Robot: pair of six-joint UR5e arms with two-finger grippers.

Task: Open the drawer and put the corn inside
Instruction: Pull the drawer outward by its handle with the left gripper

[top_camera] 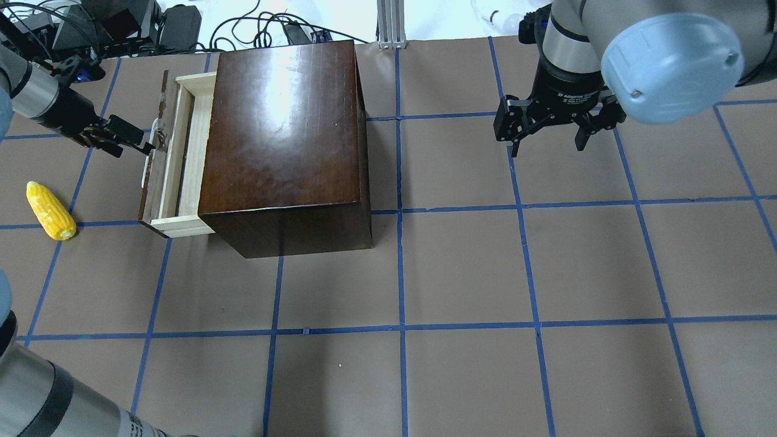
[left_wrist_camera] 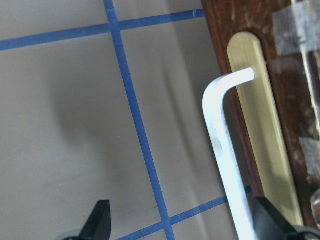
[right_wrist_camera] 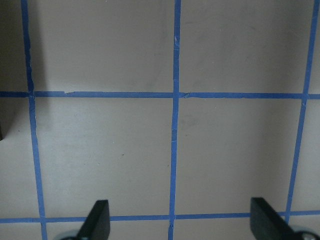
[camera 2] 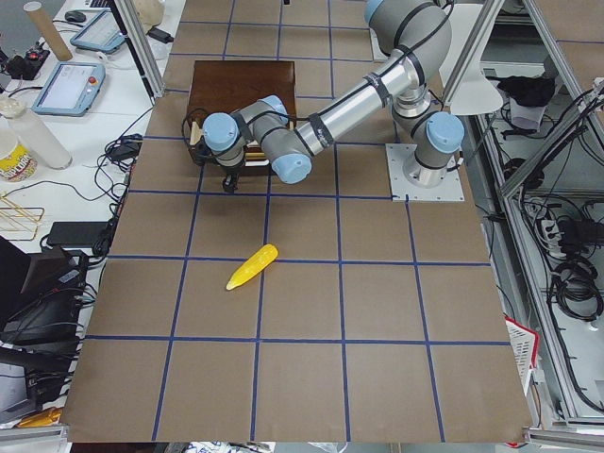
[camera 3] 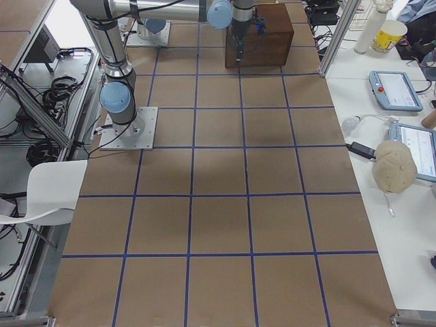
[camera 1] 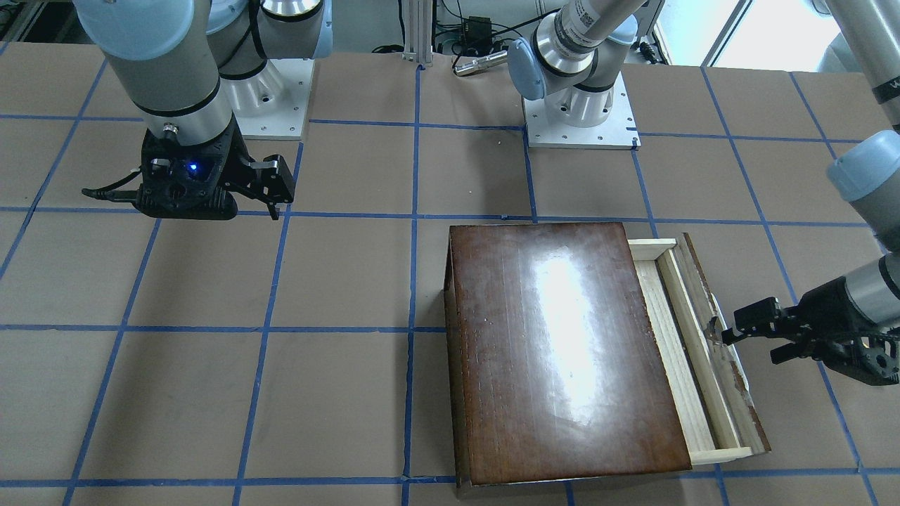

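The dark-brown box [top_camera: 285,133] stands at the table's far left. Its drawer [top_camera: 176,158] is pulled partly out, and the pale wood tray shows empty [camera 1: 685,351]. My left gripper [top_camera: 136,142] is open at the drawer's front panel. In the left wrist view its jaws [left_wrist_camera: 182,220] stand wide apart, with the pale handle [left_wrist_camera: 225,145] between them, close to the right finger. The yellow corn [top_camera: 50,210] lies on the table to the left of the drawer, also in the exterior left view [camera 2: 252,267]. My right gripper [top_camera: 546,136] is open and empty, hanging above the table to the right of the box.
The table is brown paper with a blue tape grid [right_wrist_camera: 175,95]. The arm bases [camera 1: 580,119] stand at the robot's edge. Cables and electronics [top_camera: 182,24] lie beyond the far edge, behind the box.
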